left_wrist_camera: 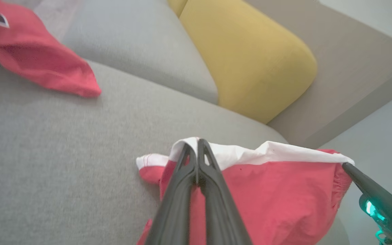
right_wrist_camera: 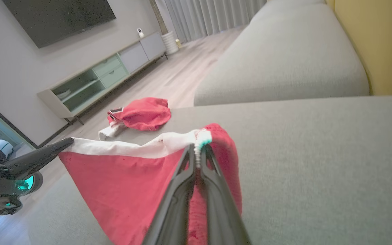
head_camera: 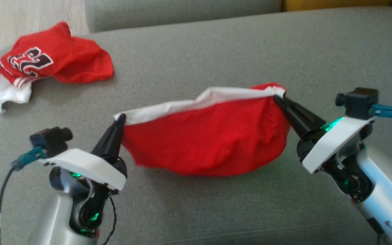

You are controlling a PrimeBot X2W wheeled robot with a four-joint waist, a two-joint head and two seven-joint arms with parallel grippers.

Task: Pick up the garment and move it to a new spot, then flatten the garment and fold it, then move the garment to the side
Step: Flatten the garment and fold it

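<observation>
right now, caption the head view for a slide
Left gripper and right gripper hold a red garment by its white band over a grey sofa, red jersey behind.

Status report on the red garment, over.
Left gripper, right gripper: jaws shut on red garment. Stretched between them over sofa. Other red jersey far left, clear.

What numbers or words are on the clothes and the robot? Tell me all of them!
"23": black digits edged in white, upside down in the head view, on the crumpled red jersey on the sofa.
The held red garment: no writing shows.
Dark mark on the right forearm: too small to read.
</observation>
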